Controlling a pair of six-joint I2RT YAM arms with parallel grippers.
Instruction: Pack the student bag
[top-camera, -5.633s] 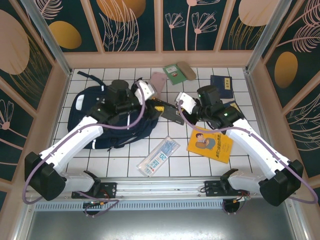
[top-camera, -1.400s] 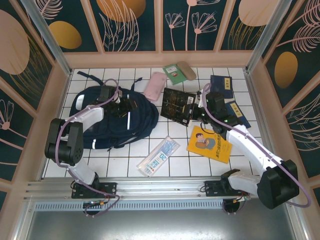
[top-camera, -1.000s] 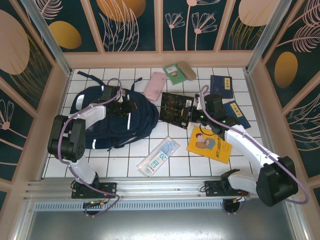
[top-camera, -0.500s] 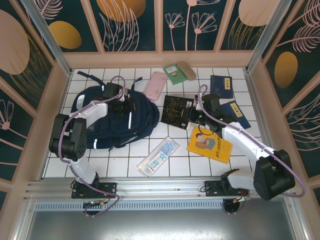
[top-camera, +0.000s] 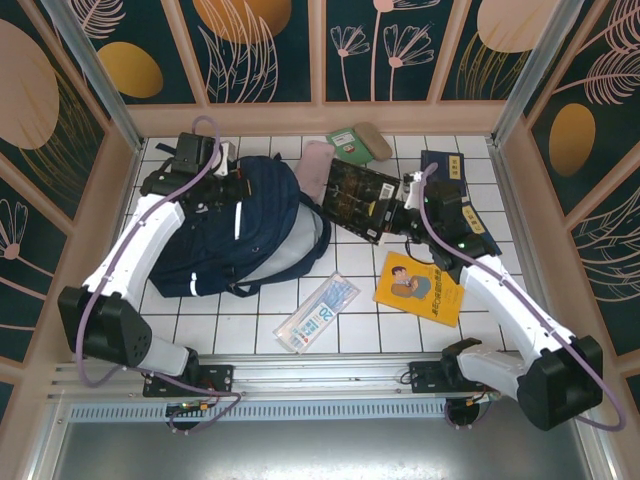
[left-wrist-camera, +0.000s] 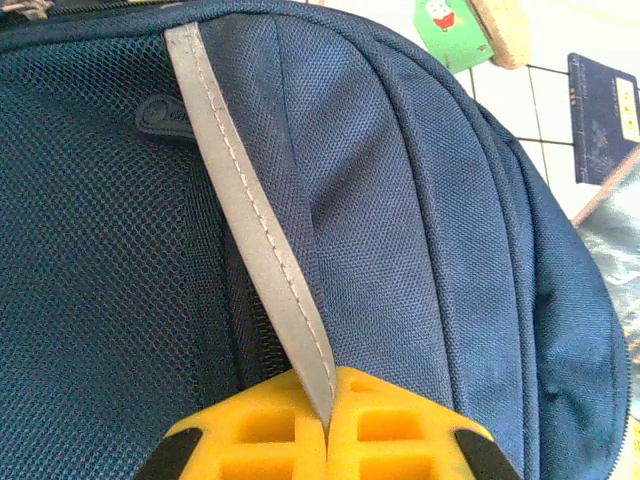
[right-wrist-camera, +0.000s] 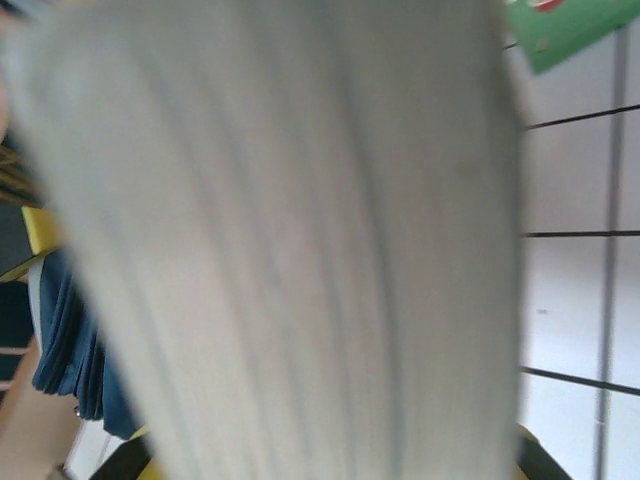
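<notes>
I can't read a single word from here. The yellow book (top-camera: 420, 288) has a cartoon figure on its cover, and the lines of print below it are too small to make out. The clear packet (top-camera: 318, 313) carries blue print that I can't make out either. In my left wrist view the green booklet (left-wrist-camera: 450, 30) shows a small red and white picture, and the navy booklet (left-wrist-camera: 605, 120) has a pale label strip with tiny characters. A pink pouch (top-camera: 315, 160) lies by the back wall.

The backpack (top-camera: 220, 240) lies on the left half of the white tiled table (top-camera: 350, 270), with its mouth facing right and its grey lining exposed. My left gripper (left-wrist-camera: 327, 430) is at the bag's far side. Its yellow fingertips are pressed fully together on the reflective stripe (left-wrist-camera: 260, 230), pinching the grey strip where it runs down the navy fabric.

My right gripper (top-camera: 393, 218) is clamped, fingers wide apart, on the dark book (top-camera: 358, 200), which has a gold pattern on its cover. The book is tilted, just beside the bag's open mouth. In the right wrist view its blurred page edges (right-wrist-camera: 290, 250) run between my fingers.
</notes>
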